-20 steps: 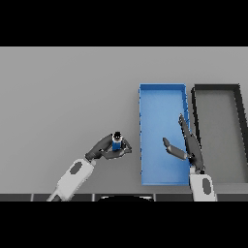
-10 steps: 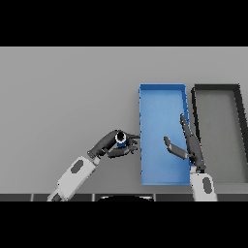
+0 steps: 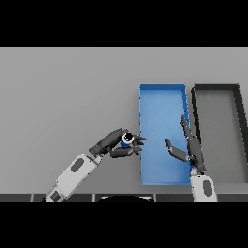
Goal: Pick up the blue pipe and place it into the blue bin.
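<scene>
Table (image 3: 63,87): flat, matte grey, bearing two shallow rectangular bins side by side, both long and narrow, running away from the robot.

Blue bin (image 3: 162,87): thin upright walls, flat floor, same saturated blue throughout. Nothing lies on its floor that can be seen. The right hand shows over its near right part and covers a section of the right wall.

Dark bin (image 3: 216,87): black walls, grey floor, just beside the blue bin on its right, with a narrow strip of table between them.

Left hand (image 3: 112,144): dark, on a white and grey forearm that enters from the lower left. Fingers and thumb are curled round the pipe (image 3: 127,139) and pinch it between them. Fingertips reach the blue bin's left wall and slightly overlap it in the head view.

Pipe: a short blue tube, seen almost end-on, so that a pale rim with a dark bore faces the camera. It is held in the left hand just left of the blue bin's left wall, outside the bin. Whether it is clear of the table surface cannot be told from this view.

Right hand (image 3: 190,145): dark, on a white forearm rising from the lower edge. Fingers straight and pointing away from the robot, thumb spread wide to the left. It holds nothing.
</scene>
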{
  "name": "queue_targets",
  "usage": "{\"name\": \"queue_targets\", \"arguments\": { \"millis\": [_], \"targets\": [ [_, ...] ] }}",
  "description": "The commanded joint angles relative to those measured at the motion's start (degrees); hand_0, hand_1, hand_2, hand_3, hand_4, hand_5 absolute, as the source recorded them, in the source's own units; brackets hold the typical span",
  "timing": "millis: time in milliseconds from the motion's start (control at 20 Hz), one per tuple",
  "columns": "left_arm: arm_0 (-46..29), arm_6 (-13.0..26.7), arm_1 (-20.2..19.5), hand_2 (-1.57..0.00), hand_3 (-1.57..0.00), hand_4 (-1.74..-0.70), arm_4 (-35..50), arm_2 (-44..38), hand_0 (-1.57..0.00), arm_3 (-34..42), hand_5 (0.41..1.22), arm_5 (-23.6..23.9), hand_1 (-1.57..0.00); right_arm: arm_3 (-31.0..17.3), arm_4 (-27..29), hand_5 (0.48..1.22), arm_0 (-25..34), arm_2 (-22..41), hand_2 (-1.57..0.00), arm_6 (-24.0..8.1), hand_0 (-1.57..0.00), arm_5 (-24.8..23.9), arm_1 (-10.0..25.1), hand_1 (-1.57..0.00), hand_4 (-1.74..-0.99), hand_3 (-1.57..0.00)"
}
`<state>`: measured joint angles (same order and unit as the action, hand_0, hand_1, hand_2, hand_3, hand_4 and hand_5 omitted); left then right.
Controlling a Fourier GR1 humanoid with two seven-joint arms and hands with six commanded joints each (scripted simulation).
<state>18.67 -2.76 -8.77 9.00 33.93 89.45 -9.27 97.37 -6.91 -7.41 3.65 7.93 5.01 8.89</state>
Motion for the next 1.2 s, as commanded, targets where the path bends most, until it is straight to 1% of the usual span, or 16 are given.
{"name": "queue_targets", "arguments": {
  "millis": [0, 150, 300, 400, 450, 500, 600, 650, 700, 750, 800, 850, 950, 1000, 1050, 1150],
  "targets": [
    [-0.17, 0.44, 0.19, -1.57, -1.44, -1.73, 0.22, 0.12, -1.57, 0.05, 1.219, 0.05, -1.57, 0.56, -0.04, 0.629, -0.51, 0.10, 0.00, -0.28, 0.00, -0.31, -0.31, 0.00, -1.177, 0.00],
    [-0.50, 0.65, -0.14, -1.57, -1.44, -1.73, 0.22, 0.10, -1.57, 0.23, 1.219, 0.20, -1.57, 2.07, -0.17, 0.629, -2.69, 0.11, 0.00, -0.90, 0.00, -1.51, -1.28, 0.00, -1.186, 0.00],
    [-0.44, 0.82, -0.32, -1.57, -1.44, -1.73, -0.29, 0.25, -1.57, 0.80, 1.220, 0.48, -1.57, 3.87, 0.14, 0.619, -2.96, 0.20, 0.00, -1.87, 0.00, -1.73, -1.38, 0.00, -1.207, 0.00],
    [-0.43, 0.75, 0.05, -1.57, -1.44, -1.73, -0.79, 0.39, -1.57, -0.55, 1.220, 0.52, -1.57, 5.17, 1.30, 0.619, -3.58, 0.61, 0.00, -1.42, 0.00, -0.63, -1.47, 0.00, -1.191, 0.00],
    [-0.48, 0.51, 0.34, -1.57, -1.44, -1.73, -1.06, 0.56, -1.57, -0.65, 1.221, 0.68, -1.57, 6.63, 3.12, 0.610, -3.18, 0.45, 0.00, -1.30, 0.00, 0.52, -1.13, 0.00, -1.195, 0.00],
    [-0.13, 0.47, -0.18, -1.57, -1.44, -1.73, -0.39, -0.15, -1.57, -0.39, 1.221, 0.37, -1.57, 7.14, 6.59, 0.604, -2.55, 0.23, 0.00, -1.99, 0.00, 3.10, -0.64, 0.00, -1.197, 0.00],
    [-0.23, 0.18, -0.20, -1.57, -1.44, -1.73, -0.50, 0.38, -1.57, 0.02, 1.221, -0.02, -1.57, 11.56, 12.75, 0.573, -1.58, -0.01, 0.00, -5.65, 0.00, 7.14, 1.94, 0.00, -1.203, 0.00],
    [-0.24, 0.47, -0.03, -1.57, -1.44, -1.73, -0.52, 0.48, -1.57, -0.13, 1.221, -0.04, -1.57, 12.50, 14.87, 0.561, 0.09, 0.10, 0.00, -7.81, 0.00, 9.29, 3.89, 0.00, -1.215, 0.00],
    [-0.90, -0.10, -0.71, -1.57, -1.44, -1.73, -1.07, 0.62, -1.57, 0.04, 1.221, -0.06, -1.57, 13.52, 16.67, 0.550, 1.60, 0.39, 0.00, -9.74, 0.00, 10.71, 5.21, 0.00, -1.232, 0.00],
    [-0.16, 0.86, -0.17, -1.57, -1.44, -1.73, -0.80, 0.42, -1.57, -0.07, 1.221, 0.11, -1.57, 15.15, 17.89, 0.532, 3.14, 1.39, 0.00, -11.69, 0.00, 12.29, 6.54, 0.00, -1.250, 0.00],
    [-0.22, 0.82, -0.41, -1.57, -1.44, -1.73, -0.89, 0.33, -1.57, 0.23, 1.221, 0.26, -1.57, 16.59, 19.31, 0.523, 4.40, 1.75, 0.00, -13.15, 0.00, 13.58, 8.09, 0.00, -1.260, 0.00],
    [-0.14, 0.83, -0.16, -1.57, -1.44, -1.73, -0.67, 0.36, -1.57, -0.31, 1.221, -0.05, -1.57, 17.87, 19.48, 0.518, 5.55, 2.82, 0.00, -14.61, 0.00, 14.57, 9.18, 0.00, -1.274, 0.00],
    [-0.15, 0.67, -0.30, -1.57, -1.44, -1.73, -0.73, 0.11, -1.57, -0.75, 1.221, -0.13, -1.57, 20.25, 22.50, 0.523, 9.08, 4.16, 0.00, -17.18, 0.00, 16.39, 11.02, 0.00, -1.297, 0.00],
    [-0.05, 0.50, -0.39, -1.57, -1.44, -1.73, -0.79, 0.13, -1.57, -0.64, 1.221, -0.28, -1.57, 20.94, 23.95, 0.522, 9.73, 4.59, 0.00, -18.70, 0.00, 17.29, 11.99, 0.00, -1.305, 0.00],
    [-0.23, 1.00, -0.21, -1.57, -1.44, -1.73, -1.02, 0.43, -1.57, -0.37, 1.221, -0.02, -1.57, 20.98, 23.96, 0.520, 12.39, 6.35, 0.00, -21.16, 0.00, 17.46, 11.81, 0.00, -1.301, 0.00],
    [-0.17, 1.21, 0.02, -1.57, -1.44, -1.73, -1.84, 0.84, -1.57, -0.49, 1.221, 0.33, -1.57, 21.72, 24.81, 0.522, 15.92, 7.89, 0.00, -23.54, 0.00, 17.84, 12.22, 0.00, -1.295, 0.00]
  ]
}}
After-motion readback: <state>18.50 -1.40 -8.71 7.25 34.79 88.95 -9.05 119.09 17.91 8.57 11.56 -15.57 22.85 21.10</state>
